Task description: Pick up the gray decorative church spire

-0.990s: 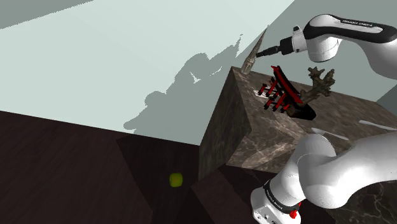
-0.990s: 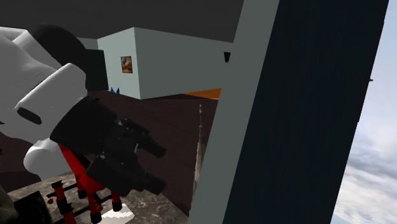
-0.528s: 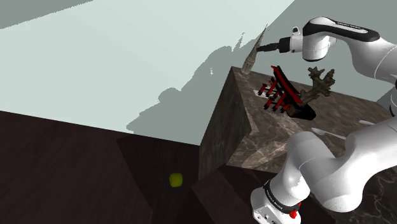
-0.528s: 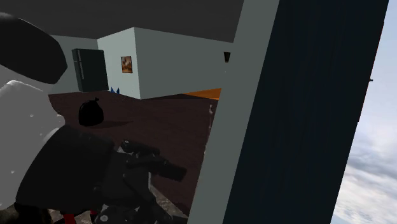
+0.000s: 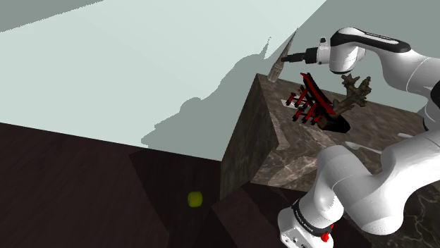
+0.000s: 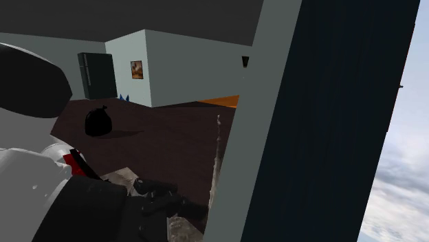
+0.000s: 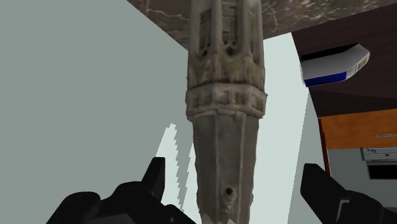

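The gray church spire (image 5: 284,55) stands at the far corner of the marble-topped block (image 5: 254,134), close to the pale wall, slender and pointed. In the wrist view the spire (image 7: 226,114) shows carved bands and runs between my two fingers. My gripper (image 7: 235,184) is open: the fingers (image 7: 154,181) stand apart on either side of the spire and touch neither flank. From the shoulder view, the gripper (image 5: 287,59) comes in sideways at about the spire's mid height. In the second exterior view the spire (image 6: 217,161) rises just beyond the gripper (image 6: 180,204).
A red and black rack (image 5: 310,102) and a brown branch-like ornament (image 5: 352,95) stand on the block behind the gripper. A yellow-green ball (image 5: 195,199) lies on the dark floor. A black bag (image 6: 98,122) sits on the floor; a wall edge (image 6: 254,137) stands beside the spire.
The gripper has moved toward the shoulder view's left, from short of the spire to around it. The spire has stayed in place.
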### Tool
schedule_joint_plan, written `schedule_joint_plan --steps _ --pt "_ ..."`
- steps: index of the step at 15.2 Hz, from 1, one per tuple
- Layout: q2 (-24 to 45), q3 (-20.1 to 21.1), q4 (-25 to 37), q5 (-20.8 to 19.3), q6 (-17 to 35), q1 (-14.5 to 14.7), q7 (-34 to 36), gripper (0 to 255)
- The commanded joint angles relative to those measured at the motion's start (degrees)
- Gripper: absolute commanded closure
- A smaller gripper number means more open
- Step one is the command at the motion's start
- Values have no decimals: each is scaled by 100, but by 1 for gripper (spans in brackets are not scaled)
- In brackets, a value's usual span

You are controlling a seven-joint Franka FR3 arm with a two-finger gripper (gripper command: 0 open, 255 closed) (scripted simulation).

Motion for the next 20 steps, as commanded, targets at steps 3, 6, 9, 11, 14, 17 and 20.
schedule_joint_plan --steps 3,6,9,11,14,17,20 --pt "-44 -62 -59 -2 46 25 -53 255" --pt "-44 -64 -63 1 62 35 -54 255" --pt "-47 -46 -60 -2 27 -8 -56 255" --pt "-41 -28 -55 -4 4 -38 -50 255" --pt "21 16 5 14 -37 -27 22 255" --pt "107 99 147 17 -182 -68 147 255" --pt "189 174 300 17 -330 -98 272 255"
